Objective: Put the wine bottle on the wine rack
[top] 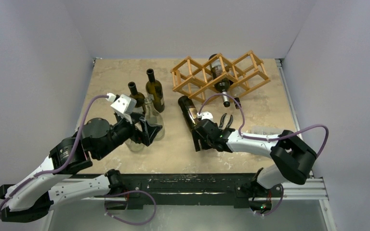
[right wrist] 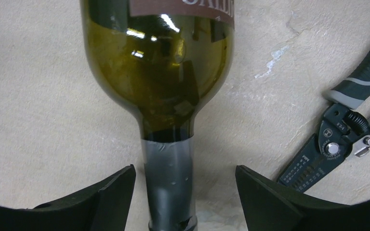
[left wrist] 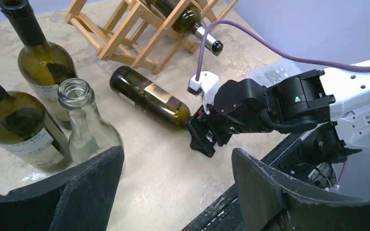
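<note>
A dark green wine bottle point(top: 189, 113) lies on its side on the table, its base toward the wooden wine rack point(top: 192, 72); it also shows in the left wrist view point(left wrist: 149, 98). My right gripper point(top: 200, 139) is open, its jaws on either side of the bottle's foil-wrapped neck point(right wrist: 167, 185) with a gap on both sides. The rack holds another dark bottle point(top: 220, 77), neck pointing toward me. My left gripper point(left wrist: 177, 151) is open and empty, high above the table next to a clear glass bottle point(left wrist: 84, 125).
Two dark bottles point(top: 155, 91) point(top: 137, 98) stand at the left centre with the clear bottle point(top: 150, 115). Black-handled pliers point(right wrist: 337, 144) lie just right of the lying bottle. A clear plastic box point(top: 262, 131) sits under the right arm.
</note>
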Available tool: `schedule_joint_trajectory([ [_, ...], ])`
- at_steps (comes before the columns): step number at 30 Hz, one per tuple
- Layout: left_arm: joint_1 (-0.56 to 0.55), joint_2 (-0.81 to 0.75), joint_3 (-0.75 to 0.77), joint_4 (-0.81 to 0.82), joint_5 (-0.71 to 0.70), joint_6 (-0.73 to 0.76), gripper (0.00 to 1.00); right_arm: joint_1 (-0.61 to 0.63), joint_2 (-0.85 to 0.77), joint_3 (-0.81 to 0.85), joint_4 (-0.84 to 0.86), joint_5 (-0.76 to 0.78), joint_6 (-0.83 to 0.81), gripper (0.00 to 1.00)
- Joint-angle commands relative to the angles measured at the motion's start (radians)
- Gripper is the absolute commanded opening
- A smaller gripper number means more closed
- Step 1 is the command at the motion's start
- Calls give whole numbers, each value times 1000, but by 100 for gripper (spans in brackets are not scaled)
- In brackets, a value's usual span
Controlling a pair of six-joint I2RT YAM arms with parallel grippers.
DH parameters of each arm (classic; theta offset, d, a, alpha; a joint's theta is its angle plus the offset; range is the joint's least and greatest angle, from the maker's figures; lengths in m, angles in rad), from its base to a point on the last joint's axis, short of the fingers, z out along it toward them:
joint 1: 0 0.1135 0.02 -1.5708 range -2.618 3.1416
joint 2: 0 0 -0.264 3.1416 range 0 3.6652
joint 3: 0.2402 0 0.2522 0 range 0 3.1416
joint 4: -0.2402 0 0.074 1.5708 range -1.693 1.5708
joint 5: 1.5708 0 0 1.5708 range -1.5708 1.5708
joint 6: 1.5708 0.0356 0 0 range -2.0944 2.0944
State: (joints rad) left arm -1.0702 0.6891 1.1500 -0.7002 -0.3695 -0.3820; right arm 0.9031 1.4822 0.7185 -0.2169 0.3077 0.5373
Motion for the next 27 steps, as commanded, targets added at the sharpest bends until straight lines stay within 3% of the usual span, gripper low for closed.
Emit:
schedule_joint_trajectory([
  [1,-5,14,23,30,15,9,82,3,44,54,105,64,-34,81],
  [7,-5,-14,-5,45,22,-8,82,3,112,14,303,87,-37,80],
  [20,-5,-36,-33,53,29,-14,81,22,199,-18,398,216,-18,75],
  [27,-5,-30,-26,55,34,-5,81,29,167,-55,436,249,9,35],
])
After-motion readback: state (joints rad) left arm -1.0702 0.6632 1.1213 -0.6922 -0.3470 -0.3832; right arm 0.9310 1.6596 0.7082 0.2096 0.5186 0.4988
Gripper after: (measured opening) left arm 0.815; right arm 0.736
